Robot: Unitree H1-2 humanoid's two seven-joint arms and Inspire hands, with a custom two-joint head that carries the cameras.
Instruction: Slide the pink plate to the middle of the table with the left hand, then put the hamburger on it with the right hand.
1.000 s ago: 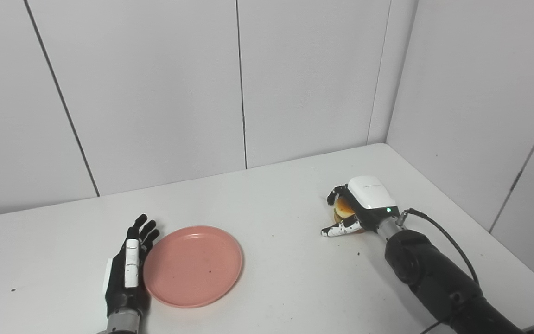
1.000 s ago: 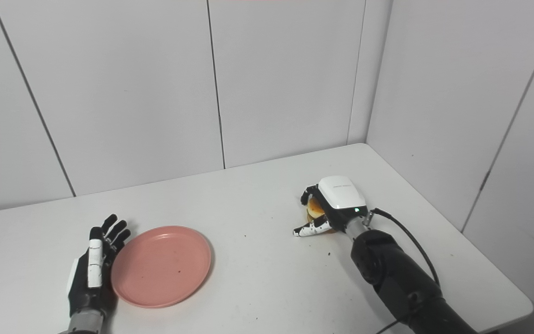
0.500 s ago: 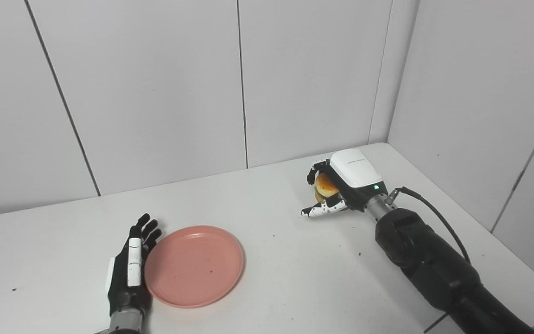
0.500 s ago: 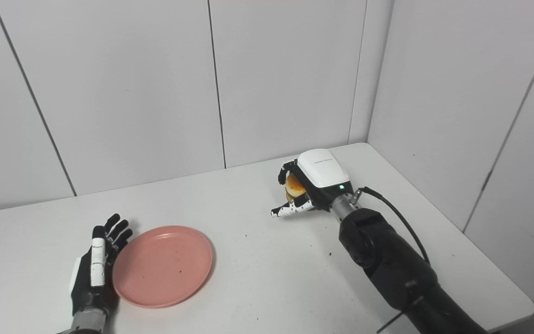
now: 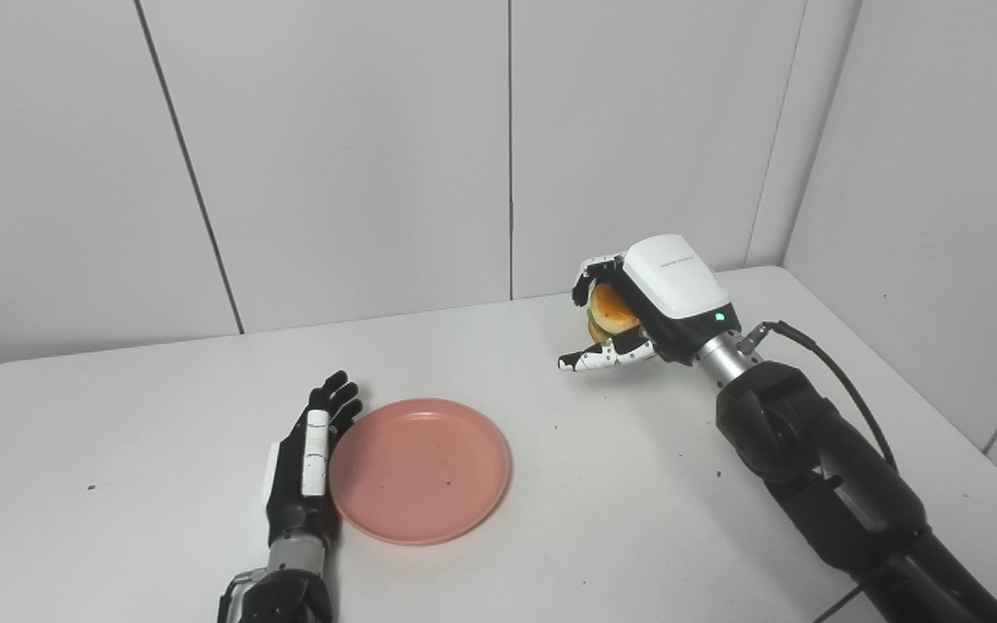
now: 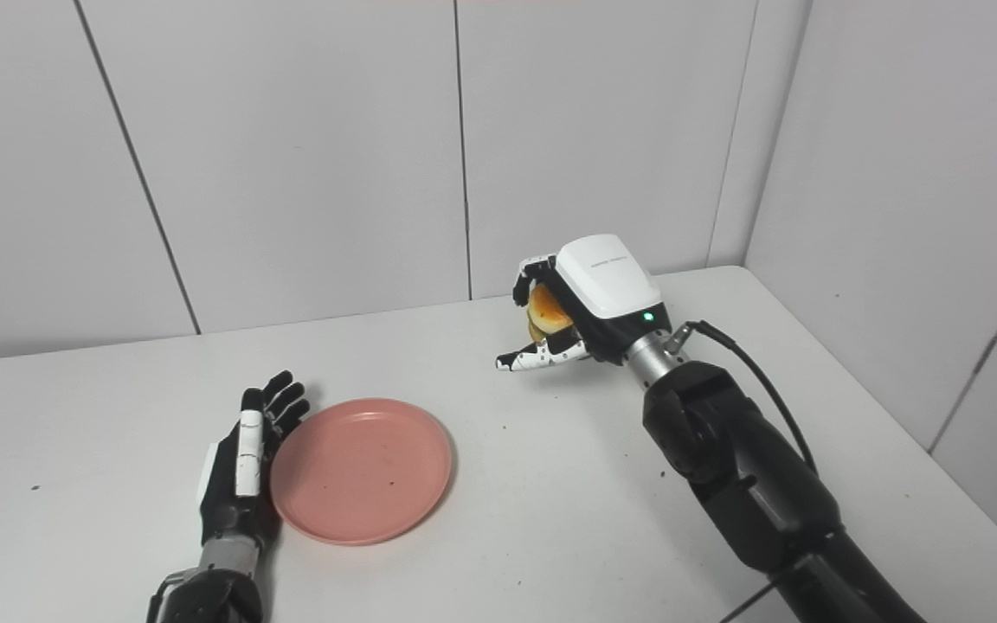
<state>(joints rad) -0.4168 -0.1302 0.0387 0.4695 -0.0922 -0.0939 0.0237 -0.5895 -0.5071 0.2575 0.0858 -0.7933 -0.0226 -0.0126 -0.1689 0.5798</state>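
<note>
plate [image 5: 420, 470] — smooth pink plastic, slight sheen | table [image 5: 118, 415] — matt white, speckled | right hand [image 5: 646, 307] — glossy white plastic shell, metal wrist | bun [image 5: 611, 305] — smooth, golden | wall [image 5: 360, 156] — matt panels

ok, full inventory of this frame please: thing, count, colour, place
pink plate: 1, pink, flat on the table, left of centre, nothing on it
hamburger: 1, orange-brown bun, held above the table right of centre, mostly hidden by the fingers
table: 1, white, a few dark specks, fills the lower frame
wall panels: grey-white, behind the table and along its right side
cable: 1, black, running along the right arm from the wrist
left hand: 1, black and white, open, on the table against the plate's left rim
right hand: 1, black with white back, shut on the hamburger, raised off the table
</note>
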